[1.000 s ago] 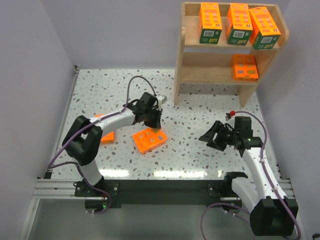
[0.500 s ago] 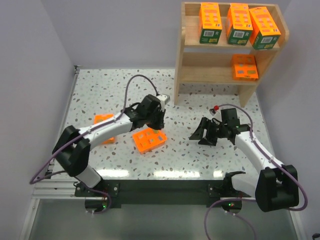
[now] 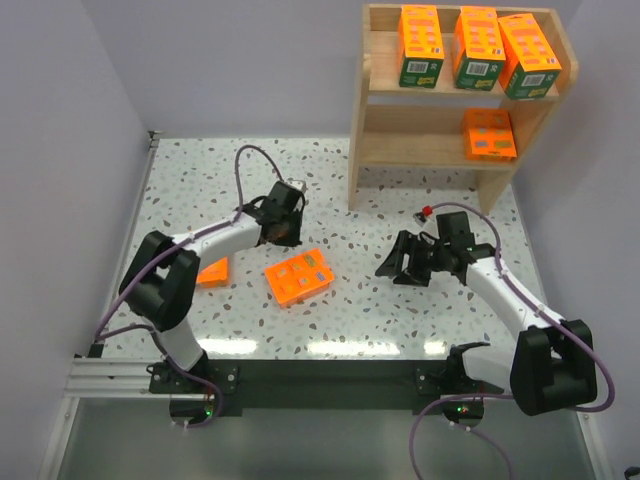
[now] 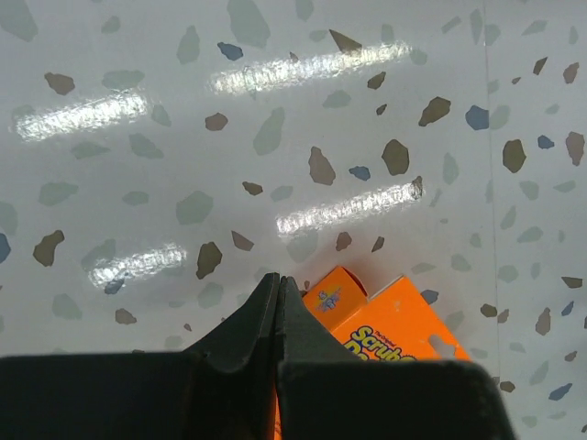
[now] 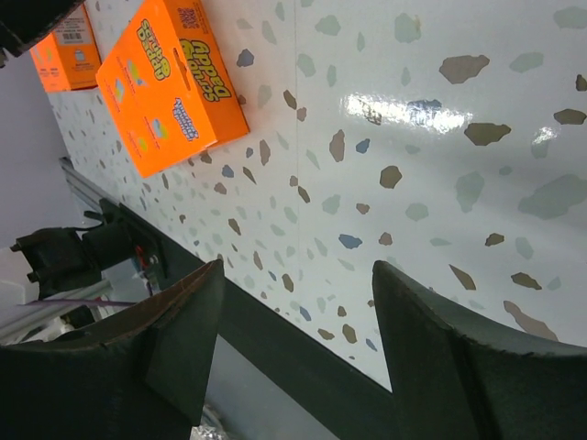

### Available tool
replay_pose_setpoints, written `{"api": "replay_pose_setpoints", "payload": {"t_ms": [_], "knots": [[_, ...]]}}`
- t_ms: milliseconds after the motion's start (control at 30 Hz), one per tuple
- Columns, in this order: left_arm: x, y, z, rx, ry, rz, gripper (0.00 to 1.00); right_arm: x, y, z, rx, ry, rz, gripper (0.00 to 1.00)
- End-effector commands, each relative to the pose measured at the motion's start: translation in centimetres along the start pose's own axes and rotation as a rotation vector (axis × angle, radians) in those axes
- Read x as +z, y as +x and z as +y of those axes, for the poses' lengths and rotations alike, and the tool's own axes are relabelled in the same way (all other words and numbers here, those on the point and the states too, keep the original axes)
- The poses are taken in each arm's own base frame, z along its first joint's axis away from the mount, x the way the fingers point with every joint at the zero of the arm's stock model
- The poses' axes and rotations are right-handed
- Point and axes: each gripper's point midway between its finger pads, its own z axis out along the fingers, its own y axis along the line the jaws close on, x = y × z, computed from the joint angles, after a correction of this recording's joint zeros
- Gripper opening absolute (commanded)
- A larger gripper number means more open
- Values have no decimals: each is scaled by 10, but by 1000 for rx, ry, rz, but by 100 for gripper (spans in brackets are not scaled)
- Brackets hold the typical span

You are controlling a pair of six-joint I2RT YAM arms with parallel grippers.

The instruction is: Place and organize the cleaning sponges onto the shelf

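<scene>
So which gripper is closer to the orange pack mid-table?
Left. The left gripper hangs just beyond the pack; the right gripper is farther off, to its right.

The table (image 4: 138, 55) is smooth and glossy, a white speckled stone-look top that throws back bright streaks of light. The shelf (image 3: 357, 150) is pale bare wood, matt. The pack (image 5: 170, 87) lying in front of the shelf looks like smooth printed card with a slight sheen. The left gripper (image 4: 279, 284) and right gripper (image 5: 298, 268) are matt black plastic. The rail (image 3: 110, 372), far from the shelf, is dull grey metal.
</scene>
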Motion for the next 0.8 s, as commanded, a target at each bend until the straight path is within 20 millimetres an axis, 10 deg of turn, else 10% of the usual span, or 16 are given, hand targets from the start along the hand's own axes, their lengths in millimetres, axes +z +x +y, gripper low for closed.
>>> {"api": "replay_pose_setpoints", "payload": {"t_ms": [0, 500, 767], "knots": [[9, -10, -11, -31, 38, -26, 0, -1, -11, 9, -58, -19, -37, 69], [-2, 78, -79, 80, 299, 130, 0, 41, -1, 31, -179, -121, 86, 70], [-35, 48, -66, 30, 216, 13, 0, 65, 31, 50, -148, -176, 117, 70]]}}
